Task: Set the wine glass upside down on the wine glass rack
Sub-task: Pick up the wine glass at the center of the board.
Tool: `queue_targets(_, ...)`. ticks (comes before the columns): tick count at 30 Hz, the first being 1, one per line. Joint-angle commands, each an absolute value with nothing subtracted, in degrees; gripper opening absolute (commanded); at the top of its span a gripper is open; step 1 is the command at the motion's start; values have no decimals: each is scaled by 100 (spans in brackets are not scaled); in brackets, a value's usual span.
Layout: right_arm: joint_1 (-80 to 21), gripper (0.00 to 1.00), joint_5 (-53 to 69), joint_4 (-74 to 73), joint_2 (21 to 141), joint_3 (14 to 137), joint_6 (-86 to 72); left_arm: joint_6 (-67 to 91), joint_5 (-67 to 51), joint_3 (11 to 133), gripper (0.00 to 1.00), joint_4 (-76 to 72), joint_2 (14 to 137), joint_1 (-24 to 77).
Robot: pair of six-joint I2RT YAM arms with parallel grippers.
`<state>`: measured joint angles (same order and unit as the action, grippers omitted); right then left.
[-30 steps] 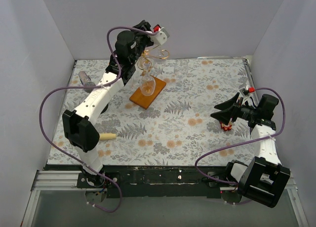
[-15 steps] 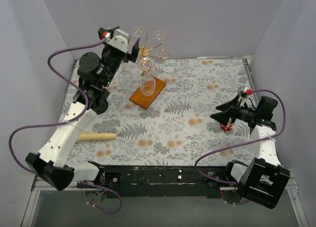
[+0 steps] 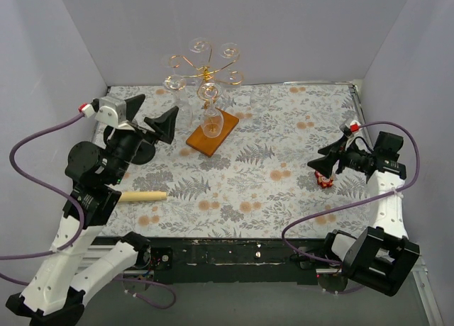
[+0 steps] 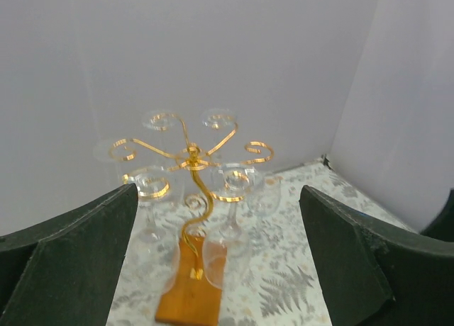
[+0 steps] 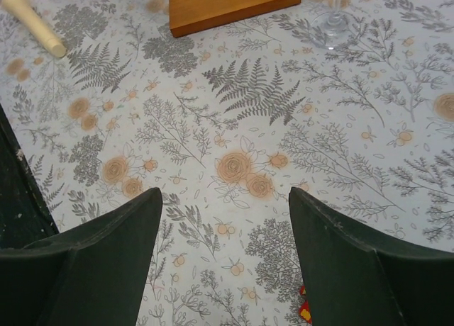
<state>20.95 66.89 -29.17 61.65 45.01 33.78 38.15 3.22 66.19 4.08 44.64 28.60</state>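
Note:
The wine glass rack [image 3: 206, 72], a copper-gold wire tree with spiral arms on an orange-brown wooden base [image 3: 212, 133], stands at the back middle of the table. Several clear wine glasses hang from it upside down. One wine glass [image 3: 211, 120] hangs over the base, and another wine glass [image 3: 174, 83] hangs on the left arm. The left wrist view faces the rack [image 4: 191, 159], with a wine glass [image 4: 225, 234] low beside its stem. My left gripper [image 3: 152, 112] [image 4: 218, 191] is open and empty, well left of the rack. My right gripper [image 3: 323, 161] [image 5: 225, 195] is open over the bare cloth.
A pale wooden stick [image 3: 142, 195] [image 5: 32, 23] lies at the front left. A small red object [image 3: 325, 182] [image 5: 305, 313] sits under the right gripper. A black round-footed stand [image 3: 140, 153] is partly hidden behind the left arm. Pale walls enclose the flowered cloth [image 3: 269, 184].
The left arm has pulled back from the top of the rack, swinging left and toward the near edge, and its jaws have spread wide. The right arm has barely moved.

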Motion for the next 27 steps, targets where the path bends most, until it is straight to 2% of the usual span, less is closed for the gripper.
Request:
queue_targets(1, 2118, 80, 6285, -4059, 6161, 5211, 4236, 4683, 185, 6057, 98, 1204, 3913, 2830)
queue_targets(6, 2118, 80, 6117, -4113, 5986, 5466, 4236, 5202, 88, 5520, 98, 1362, 3104, 2830)
queue_targets(15, 2118, 80, 6319, -4157, 5818, 5660, 4508, 5800, 70, 5089, 98, 1714, 2426, 2830)
queue_targets(27, 1934, 80, 6170, -4983, 6573, 6468, 5326, 6477, 35, 4720, 98, 1468, 2206, 2830)
